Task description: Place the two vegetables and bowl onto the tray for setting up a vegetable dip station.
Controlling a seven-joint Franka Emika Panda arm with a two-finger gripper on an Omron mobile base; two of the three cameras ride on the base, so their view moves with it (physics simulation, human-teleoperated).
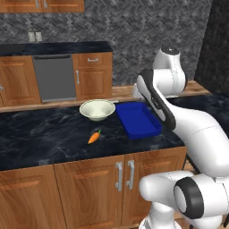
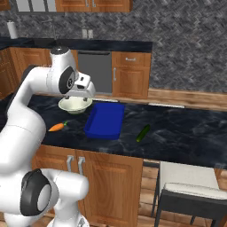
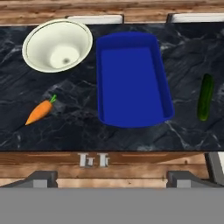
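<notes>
Nothing is placed yet: the blue tray (image 3: 131, 78) sits empty on the dark counter (image 3: 65, 127), with bowl (image 3: 57, 44) and carrot (image 3: 40, 111) on one side, the green vegetable (image 3: 204, 97) on the other, gripper (image 3: 111, 178) spread wide above, holding nothing.

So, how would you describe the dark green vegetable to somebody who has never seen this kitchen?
Find the dark marble counter and the blue tray on it. In the hand view, the bowl and the carrot lie on one side of the tray; the green vegetable lies alone on the other side, apart from the tray. It is long, thin and dark green.
</notes>
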